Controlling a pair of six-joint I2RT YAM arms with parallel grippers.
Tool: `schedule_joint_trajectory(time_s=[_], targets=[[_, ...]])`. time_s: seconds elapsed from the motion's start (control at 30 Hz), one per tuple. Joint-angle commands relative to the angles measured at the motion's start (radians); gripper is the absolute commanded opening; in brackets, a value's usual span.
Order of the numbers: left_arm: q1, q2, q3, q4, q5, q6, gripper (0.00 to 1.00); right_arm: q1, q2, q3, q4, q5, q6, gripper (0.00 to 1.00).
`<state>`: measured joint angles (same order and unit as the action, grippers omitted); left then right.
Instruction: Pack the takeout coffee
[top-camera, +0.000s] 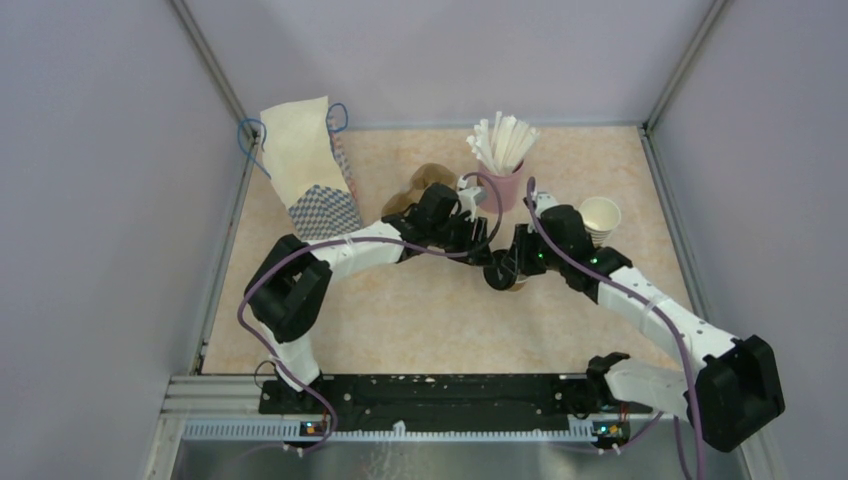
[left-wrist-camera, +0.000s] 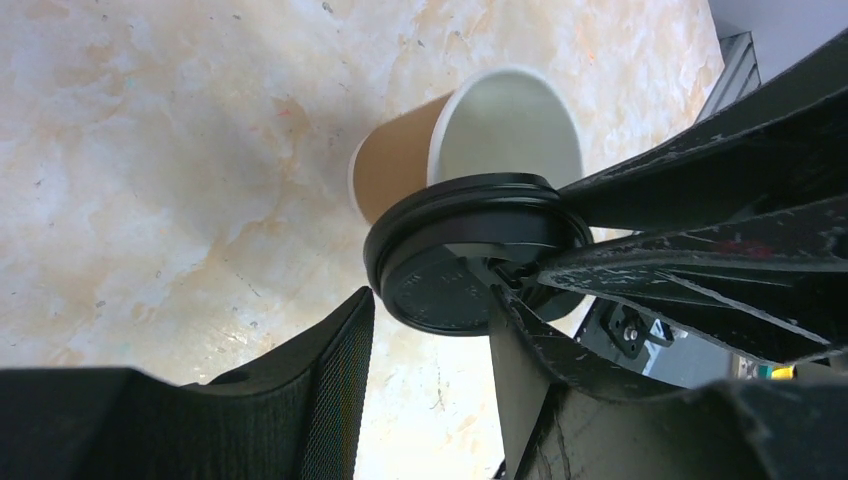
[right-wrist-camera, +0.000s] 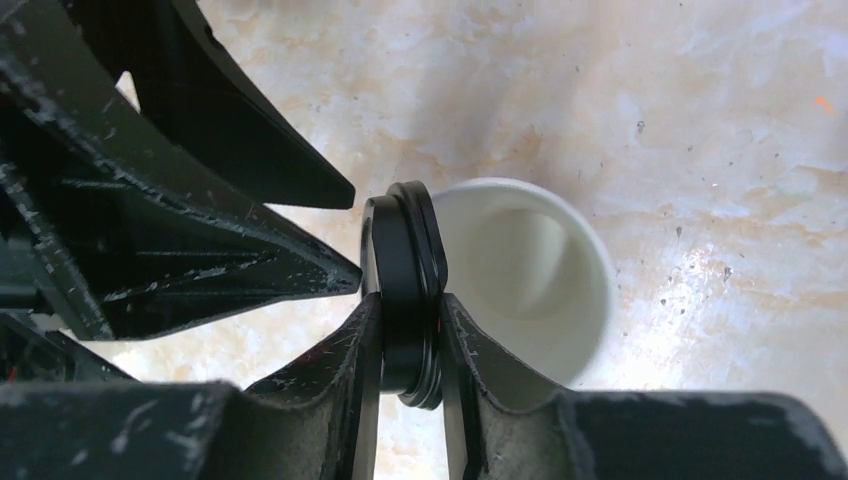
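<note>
Both arms reach in over the marbled bench and meet near its middle. The left hand points toward four o'clock and the right hand toward eight, tips close together. A black lid shows right at the right hand's tips, though the grip is too small to read from up here. At ten o'clock sits a paper bag, at twelve a pink cup of white straws, and at two a stack of paper cups.
</note>
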<state>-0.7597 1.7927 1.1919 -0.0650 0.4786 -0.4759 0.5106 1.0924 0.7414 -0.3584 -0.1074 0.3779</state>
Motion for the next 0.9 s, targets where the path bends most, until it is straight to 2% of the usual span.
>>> schedule_joint_trajectory(time_s=[0.0,0.37,0.5,0.63,0.87], targets=[[-0.003,-0.007,0.051,-0.019,-0.008,0.020,0.52,0.010,0.034,0.010,0.033,-0.012,-0.005,0.21],[-0.003,-0.167,-0.007,-0.033,-0.095,0.019,0.52,-0.045,-0.056,0.007,0.088,-0.113,0.057,0.17],[-0.003,-0.231,-0.049,-0.014,-0.146,0.022,0.53,-0.096,-0.108,0.027,0.069,-0.097,0.068,0.17],[-0.003,-0.249,-0.077,-0.001,-0.163,0.035,0.55,-0.159,-0.152,0.075,-0.006,-0.022,0.040,0.17],[-0.003,-0.205,-0.091,0.001,-0.140,0.066,0.57,-0.163,-0.156,0.170,-0.127,0.254,-0.033,0.17]])
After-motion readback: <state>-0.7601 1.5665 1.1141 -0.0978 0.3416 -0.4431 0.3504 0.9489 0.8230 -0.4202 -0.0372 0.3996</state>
